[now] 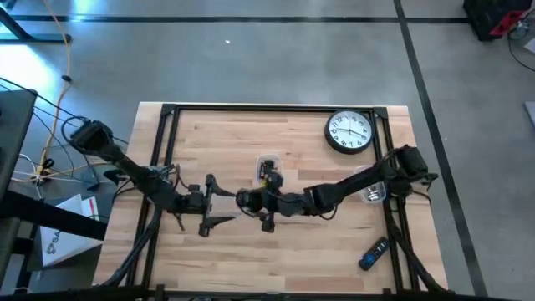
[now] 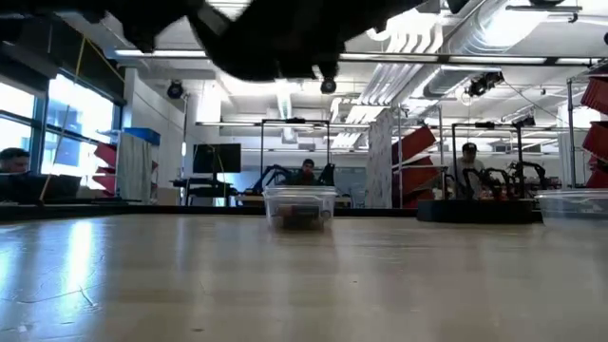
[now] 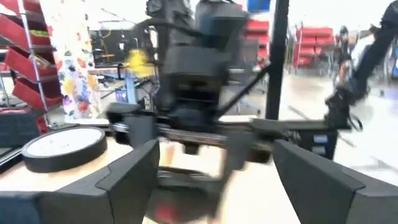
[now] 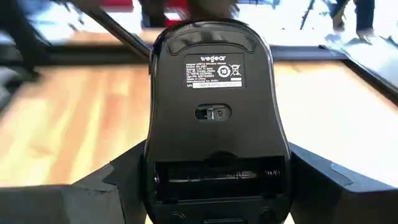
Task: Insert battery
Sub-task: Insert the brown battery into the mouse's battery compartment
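My right gripper (image 4: 217, 186) is closed on the mouse (image 4: 216, 106), held above the table (image 1: 292, 251) centre, its underside and empty battery bay facing the wrist camera. It seems light, stiff and smooth, so I grip its sides. My left gripper (image 1: 219, 207) waits wide open, holding nothing, just beside.

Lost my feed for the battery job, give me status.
Right gripper shut on mouse, underside up, battery bay open and empty. Left gripper open, facing it. Clear container just behind.
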Tool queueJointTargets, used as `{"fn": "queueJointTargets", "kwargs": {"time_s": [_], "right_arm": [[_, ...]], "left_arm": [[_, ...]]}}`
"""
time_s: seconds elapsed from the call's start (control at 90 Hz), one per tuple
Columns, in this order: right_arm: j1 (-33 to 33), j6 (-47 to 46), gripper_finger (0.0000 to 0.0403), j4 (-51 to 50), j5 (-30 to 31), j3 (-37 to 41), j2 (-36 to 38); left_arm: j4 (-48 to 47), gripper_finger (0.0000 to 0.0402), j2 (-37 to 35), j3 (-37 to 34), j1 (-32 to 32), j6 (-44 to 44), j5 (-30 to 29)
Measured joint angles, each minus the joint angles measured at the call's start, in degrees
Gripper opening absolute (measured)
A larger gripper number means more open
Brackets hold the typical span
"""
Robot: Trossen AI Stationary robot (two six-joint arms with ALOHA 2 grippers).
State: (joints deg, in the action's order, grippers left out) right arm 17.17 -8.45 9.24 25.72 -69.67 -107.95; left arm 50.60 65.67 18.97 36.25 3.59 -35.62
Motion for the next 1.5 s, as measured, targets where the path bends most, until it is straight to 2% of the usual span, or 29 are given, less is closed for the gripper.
{"fn": "queueJointTargets", "kwargs": {"time_s": [0.189,0.344,0.511,0.7,0.833,1.5], "right_arm": [[0.0,-7.0,0.0256,-15.9,-3.6,0.2,0.4],[-0.8,-11.5,0.0256,-25.0,-4.6,1.5,0.0],[-2.5,-12.2,0.0256,-24.1,-6.0,3.7,-0.1],[-4.3,-10.3,0.0256,-19.1,-12.5,5.3,-2.0],[-4.5,-7.2,0.0256,-18.2,-12.8,5.3,-3.4],[-6.0,-4.3,0.0257,-16.7,-14.1,5.3,-3.9]], "left_arm": [[-9.2,0.0295,-11.7,0.0,6.9,3.3,-10.9],[-14.4,0.0296,-14.8,0.0,9.4,2.1,-19.0],[-16.0,0.0296,-13.3,-0.1,9.0,-0.2,-20.0],[-16.1,0.0296,-10.7,-0.1,7.1,-1.9,-20.2],[-16.2,0.0296,-9.8,-0.1,6.0,-1.9,-20.2],[-16.0,0.0296,-9.6,-0.1,4.2,0.1,-20.5]]}}
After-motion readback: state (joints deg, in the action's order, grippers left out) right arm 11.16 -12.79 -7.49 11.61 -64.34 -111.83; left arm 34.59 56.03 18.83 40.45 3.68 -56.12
